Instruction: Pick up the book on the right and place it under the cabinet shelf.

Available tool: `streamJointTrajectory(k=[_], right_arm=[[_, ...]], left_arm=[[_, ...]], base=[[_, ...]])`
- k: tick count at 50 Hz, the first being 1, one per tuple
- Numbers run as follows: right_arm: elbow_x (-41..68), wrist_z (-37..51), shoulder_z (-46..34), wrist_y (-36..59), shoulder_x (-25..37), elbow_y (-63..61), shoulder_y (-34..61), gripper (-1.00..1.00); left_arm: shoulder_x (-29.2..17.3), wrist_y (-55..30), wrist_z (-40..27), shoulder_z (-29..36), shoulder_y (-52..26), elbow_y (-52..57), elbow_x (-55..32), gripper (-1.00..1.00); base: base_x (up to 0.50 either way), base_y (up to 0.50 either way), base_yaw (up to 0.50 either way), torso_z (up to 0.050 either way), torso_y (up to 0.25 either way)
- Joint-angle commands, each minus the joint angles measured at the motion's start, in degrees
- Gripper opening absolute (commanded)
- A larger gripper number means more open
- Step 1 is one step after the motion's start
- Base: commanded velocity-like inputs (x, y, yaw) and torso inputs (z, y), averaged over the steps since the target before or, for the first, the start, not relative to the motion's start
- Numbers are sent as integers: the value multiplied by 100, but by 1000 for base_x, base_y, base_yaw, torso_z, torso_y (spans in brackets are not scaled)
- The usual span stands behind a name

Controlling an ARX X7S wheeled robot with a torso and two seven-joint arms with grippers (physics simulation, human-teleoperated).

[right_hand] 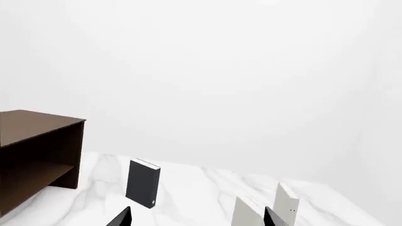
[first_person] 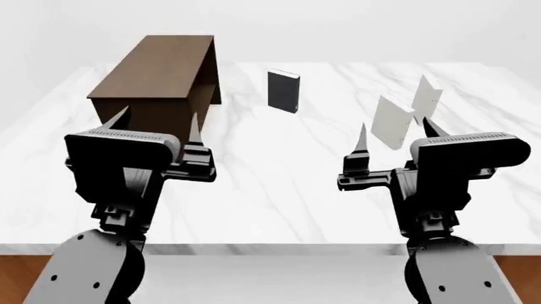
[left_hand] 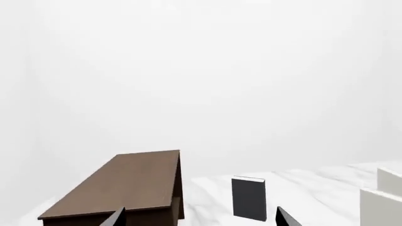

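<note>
Nearest the robot, both arms hang over the front of the white marble table (first_person: 270, 190). The left gripper (first_person: 156, 126) and the right gripper (first_person: 396, 139) each have their fingers spread wide with nothing between them. Beyond the right gripper two pale books stand upright, well apart from the fingers: a slightly greyer book (first_person: 392, 121) in front, and behind it, further right, the off-white book (first_person: 426, 97), which is the one to pick up. The main risk lies here: the two pale covers stand near each other and look alike, so a straight reach could close on the greyer one, or brush it and tip it into the target; a thin book on end would also topple from a glancing finger. Toward the middle of the table a black book (first_person: 284, 91) stands alone. Farthest back on the left is the dark brown cabinet shelf (first_person: 156, 76); in the right wrist view its open compartments appear to hold nothing, leaving room beneath the shelf board.
</note>
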Motion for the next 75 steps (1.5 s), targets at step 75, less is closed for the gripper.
streamJointTrajectory(k=[75], right_arm=[[220,-28,90,1727,409,-602,1823,100]], left_arm=[[-398,-1708,-203,-16,-1859,460,-461,100]], base=[[95,-116,0,0,0]])
